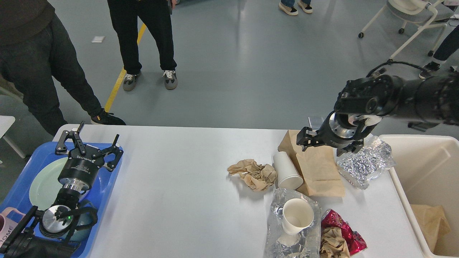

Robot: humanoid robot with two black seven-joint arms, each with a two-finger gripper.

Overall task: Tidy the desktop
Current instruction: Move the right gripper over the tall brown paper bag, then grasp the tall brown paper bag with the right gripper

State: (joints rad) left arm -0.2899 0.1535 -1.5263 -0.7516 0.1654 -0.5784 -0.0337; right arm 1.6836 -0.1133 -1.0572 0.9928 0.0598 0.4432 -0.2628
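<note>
The white desktop (179, 200) holds litter on its right half: a crumpled brown paper (254, 173), a white paper cup (287, 172) on its side, a flat brown paper bag (317, 172), a silver foil bag (365, 163), a second cup (297, 215) on silver foil (283, 240), a red foil wrapper (344, 229) and a brown paper wad (331, 243). My right gripper (324, 144) is open and empty, high above the far end of the brown bag. My left gripper (88, 141) is open and empty over the blue tray (21, 186).
The blue tray at the left holds a pale green plate (43, 182) and a pink mug (7, 225). A beige bin (423, 172) stands off the right edge with brown paper (430, 222) inside. People stand on the floor beyond the far edge.
</note>
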